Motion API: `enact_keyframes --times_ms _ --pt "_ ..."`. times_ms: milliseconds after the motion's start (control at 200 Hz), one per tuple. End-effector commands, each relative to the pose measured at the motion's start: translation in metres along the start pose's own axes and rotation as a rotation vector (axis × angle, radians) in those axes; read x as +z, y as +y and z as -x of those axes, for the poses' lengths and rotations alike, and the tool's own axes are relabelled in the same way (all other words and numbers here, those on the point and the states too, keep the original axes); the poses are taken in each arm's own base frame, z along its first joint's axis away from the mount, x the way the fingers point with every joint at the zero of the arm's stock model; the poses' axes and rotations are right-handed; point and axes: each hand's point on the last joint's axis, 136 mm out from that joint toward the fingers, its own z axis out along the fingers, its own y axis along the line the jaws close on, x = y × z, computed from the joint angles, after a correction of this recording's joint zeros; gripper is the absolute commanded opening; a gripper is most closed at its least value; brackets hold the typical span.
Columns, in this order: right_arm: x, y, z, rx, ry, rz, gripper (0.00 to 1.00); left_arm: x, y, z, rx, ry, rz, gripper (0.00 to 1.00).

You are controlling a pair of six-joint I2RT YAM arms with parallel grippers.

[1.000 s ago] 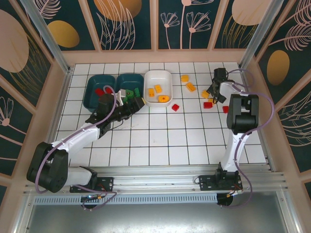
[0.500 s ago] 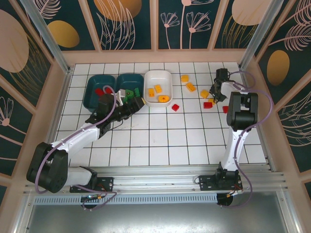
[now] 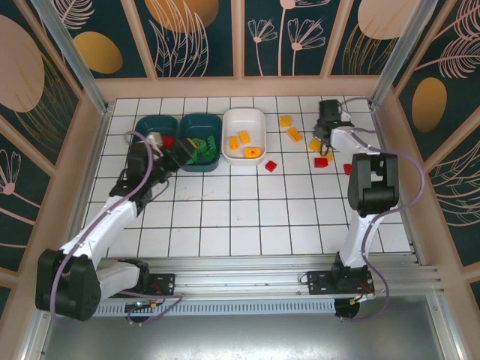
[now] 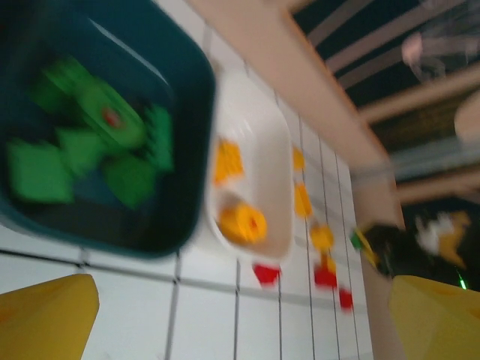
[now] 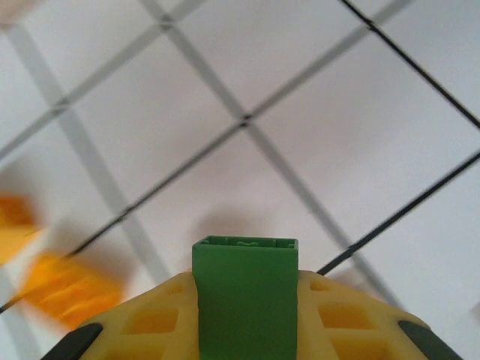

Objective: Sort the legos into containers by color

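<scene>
Green legos (image 3: 201,148) lie in the middle dark teal tray (image 3: 201,124); they appear blurred as green legos (image 4: 82,142) in the left wrist view. My left gripper (image 3: 186,150) hovers at that tray's left edge, open and empty, its yellow fingers (image 4: 45,319) wide apart. The left teal tray (image 3: 150,127) holds a red lego (image 3: 166,140). The white tray (image 3: 244,120) holds orange legos (image 3: 244,138). My right gripper (image 3: 323,130) is at the far right, shut on a green lego (image 5: 245,300) above the tiles.
Loose orange legos (image 3: 295,135) and red legos (image 3: 322,161) lie on the white tiles right of the white tray, one red lego (image 3: 271,166) just below it. Blurred orange legos (image 5: 67,289) sit left of my right gripper. Wooden walls ring the floor.
My left arm has swung back to the left, and the green legos that were at its fingertips now lie in the middle teal tray. My right gripper moved up and left.
</scene>
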Motion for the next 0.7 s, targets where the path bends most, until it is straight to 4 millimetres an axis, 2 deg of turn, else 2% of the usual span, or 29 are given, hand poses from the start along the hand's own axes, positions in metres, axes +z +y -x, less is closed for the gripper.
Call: enact_keyframes --times_ms 0,50,125,195,320,440,490,530,571,696 --pt "-0.057 0.078 -0.007 -0.104 -0.102 0.137 0.21 -0.017 0.063 0.018 -0.120 -0.104 0.198 0.98" --pt "-0.071 0.121 -0.031 -0.143 -0.083 0.249 0.22 -0.022 0.082 0.022 -0.149 -0.137 0.261 0.98" --pt "-0.088 0.186 -0.073 -0.217 -0.031 0.404 0.22 -0.023 0.105 0.018 -0.193 -0.131 0.314 0.99" --pt "-0.101 0.239 -0.108 -0.283 0.024 0.521 0.22 -0.017 0.112 0.009 -0.220 -0.083 0.308 0.99" --pt "-0.112 0.308 -0.150 -0.363 0.078 0.636 0.22 -0.008 0.112 -0.005 -0.227 0.004 0.280 0.99" --pt "-0.114 0.346 -0.175 -0.428 0.129 0.689 0.25 -0.007 0.108 -0.010 -0.205 0.034 0.255 0.99" --pt "-0.113 0.354 -0.179 -0.437 0.151 0.697 0.37 -0.008 0.105 -0.011 -0.196 0.040 0.242 0.98" --pt "-0.112 0.356 -0.178 -0.442 0.157 0.688 0.47 -0.008 0.103 -0.011 -0.188 0.044 0.232 0.99" --pt "-0.113 0.356 -0.175 -0.445 0.151 0.682 0.53 -0.007 0.099 -0.011 -0.182 0.052 0.215 0.99" --pt "-0.125 0.348 -0.154 -0.444 0.103 0.674 0.58 -0.005 0.086 -0.011 -0.172 0.073 0.152 0.98"
